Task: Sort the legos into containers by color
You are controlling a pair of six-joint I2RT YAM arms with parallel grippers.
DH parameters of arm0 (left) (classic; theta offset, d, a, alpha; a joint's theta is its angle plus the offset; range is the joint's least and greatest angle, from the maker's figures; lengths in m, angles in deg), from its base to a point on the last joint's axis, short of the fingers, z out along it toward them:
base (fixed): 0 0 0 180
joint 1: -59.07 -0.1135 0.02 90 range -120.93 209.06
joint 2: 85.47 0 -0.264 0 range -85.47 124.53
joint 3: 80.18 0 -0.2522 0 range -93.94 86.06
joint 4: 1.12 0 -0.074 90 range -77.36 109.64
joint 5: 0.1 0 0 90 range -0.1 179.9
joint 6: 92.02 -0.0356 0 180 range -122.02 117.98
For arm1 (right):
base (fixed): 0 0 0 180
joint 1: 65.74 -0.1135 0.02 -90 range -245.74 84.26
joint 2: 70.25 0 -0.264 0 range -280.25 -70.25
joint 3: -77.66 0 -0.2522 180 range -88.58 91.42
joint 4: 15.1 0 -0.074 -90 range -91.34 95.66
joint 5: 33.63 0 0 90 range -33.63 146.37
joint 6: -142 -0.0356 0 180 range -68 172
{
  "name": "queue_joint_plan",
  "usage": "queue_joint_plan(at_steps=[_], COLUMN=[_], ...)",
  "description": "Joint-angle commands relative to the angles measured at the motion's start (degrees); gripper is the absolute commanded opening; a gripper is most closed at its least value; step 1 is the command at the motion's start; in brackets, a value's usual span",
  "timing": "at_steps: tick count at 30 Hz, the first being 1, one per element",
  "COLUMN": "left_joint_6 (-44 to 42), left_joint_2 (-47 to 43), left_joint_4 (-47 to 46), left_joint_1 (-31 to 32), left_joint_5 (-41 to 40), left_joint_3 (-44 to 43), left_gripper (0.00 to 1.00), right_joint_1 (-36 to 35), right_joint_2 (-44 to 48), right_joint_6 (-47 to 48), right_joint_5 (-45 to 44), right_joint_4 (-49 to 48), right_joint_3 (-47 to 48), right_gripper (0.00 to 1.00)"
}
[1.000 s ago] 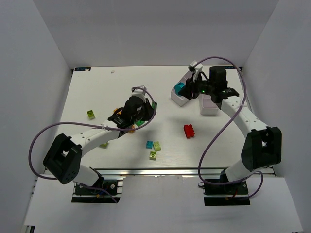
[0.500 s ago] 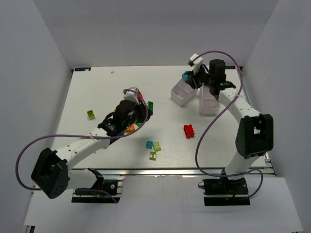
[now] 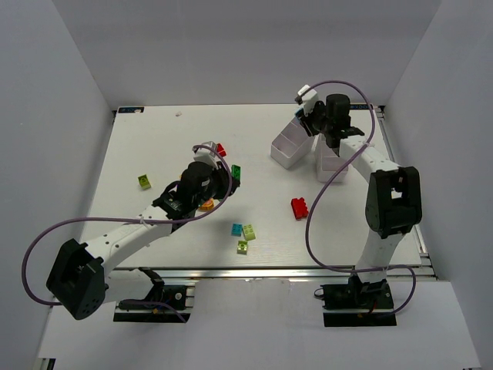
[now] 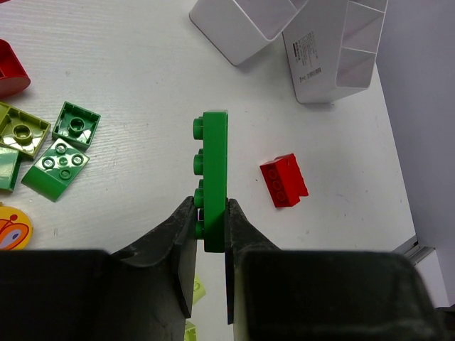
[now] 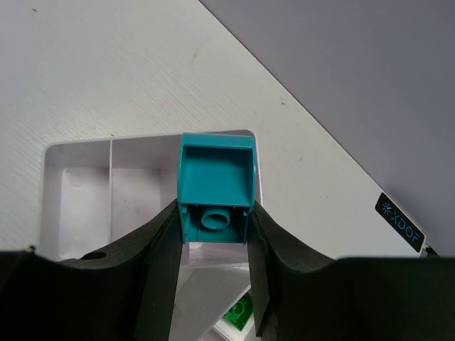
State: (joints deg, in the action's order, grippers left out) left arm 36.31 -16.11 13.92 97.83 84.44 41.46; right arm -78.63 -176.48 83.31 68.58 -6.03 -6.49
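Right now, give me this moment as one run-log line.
left hand: shut on green plate | right hand: shut on teal brick, over white tray | red brick: loose, unsorted

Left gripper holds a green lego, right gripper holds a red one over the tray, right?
No. The right wrist view shows the right gripper holding a cyan-blue lego, not red, over the tray. The left gripper does hold a green lego.

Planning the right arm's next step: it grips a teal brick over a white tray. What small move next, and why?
Probably lower the right gripper toward the white tray: the teal brick is clamped between its fingers above a compartment, so a short descent should let it drop in.
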Motion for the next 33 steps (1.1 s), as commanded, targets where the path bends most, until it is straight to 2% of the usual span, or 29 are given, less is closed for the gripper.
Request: queue_joint_plan(at_steps=[1,6,12,15,18,22,33], left_joint_6=[0.1,-0.3,-0.4,-0.4,-0.5,-0.5,-1.1], left_joint_2=[-1.3,-0.7,0.0,0.2,0.2,0.0,-0.3], left_joint_4=[0.0,-0.1,-0.2,-0.2,-0.3,-0.7,-2.6], left_joint_1=[-0.2,-0.2,-0.3,-0.2,-0.2,-0.2,-0.3], left_joint_5=[-0.4,-0.3,0.1,0.4,0.5,1.0,2.5], left_joint_3=[-0.4,-1.3,-2.2,-2.3,-2.6,-2.9,-3.2], left_gripper=[0.02,0.02,0.02,0.02,0.02,0.02,0.02], right_joint_1=[0.8,1.2,1.3,1.2,1.2,1.3,1.8], right_joint_2=[-1.1,-2.7,-4.1,-4.6,-4.7,-4.2,-1.1], right_joint_6=[2.3,2.7,3.2,3.3,3.1,2.8,0.0], right_joint_5=[-1.9,-1.8,-1.9,-1.7,-1.7,-1.6,0.9], right_joint_4=[-3.4,-2.3,-2.2,-2.0,-2.0,-1.7,0.7], right_joint_3=[3.3,4.6,4.8,4.8,4.5,4.4,5.3], right_gripper=[0.0,0.0,0.1,0.19,0.4,0.52,0.56])
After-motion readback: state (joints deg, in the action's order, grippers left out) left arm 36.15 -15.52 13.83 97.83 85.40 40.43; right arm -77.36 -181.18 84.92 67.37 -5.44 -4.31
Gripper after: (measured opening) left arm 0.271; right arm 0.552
